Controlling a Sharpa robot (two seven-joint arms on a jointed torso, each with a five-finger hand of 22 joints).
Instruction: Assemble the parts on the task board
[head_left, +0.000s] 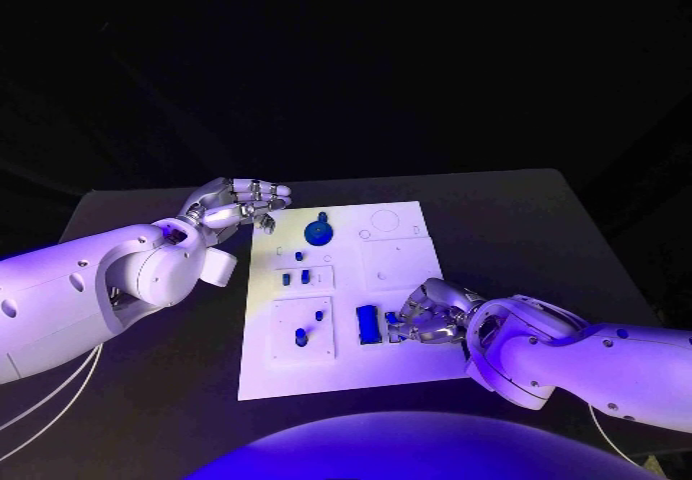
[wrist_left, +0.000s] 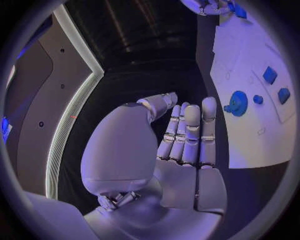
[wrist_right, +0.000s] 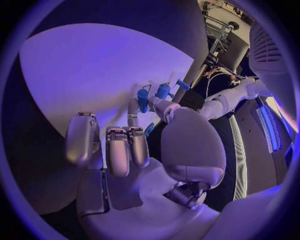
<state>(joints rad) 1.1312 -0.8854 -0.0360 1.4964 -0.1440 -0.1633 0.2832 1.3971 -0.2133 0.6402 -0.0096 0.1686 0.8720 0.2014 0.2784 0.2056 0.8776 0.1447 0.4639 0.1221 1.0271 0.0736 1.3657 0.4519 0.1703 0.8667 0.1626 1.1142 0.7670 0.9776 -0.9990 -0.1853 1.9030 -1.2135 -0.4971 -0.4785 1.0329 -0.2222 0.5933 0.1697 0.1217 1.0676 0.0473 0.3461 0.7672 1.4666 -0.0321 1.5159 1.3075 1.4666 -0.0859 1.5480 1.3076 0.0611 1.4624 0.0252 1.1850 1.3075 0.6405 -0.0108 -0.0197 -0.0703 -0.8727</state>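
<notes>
While the task board (head_left: 404, 370) carries a blue gear (head_left: 319, 233), the right hand (head_left: 428, 313) pinches a blue part (head_left: 391, 322) on it; the left hand (head_left: 238, 205) hovers empty, fingers apart, beside it.

Right hand (wrist_right: 134, 150): silver, palm and fingers (wrist_right: 119, 150) extended toward the task board (wrist_right: 94, 70); fingers lay close together over the board's edge, tips curled downward. Task board: white plate, occupied the upper left of the frame. Blue parts (wrist_right: 161, 91): several small upright pieces, clustered just beyond the fingers near centre frame; one smaller blue piece (wrist_right: 150, 129) sat beside the fingers, contact could not be told. Left arm (wrist_right: 234, 97): white, upper right of the frame.
</notes>
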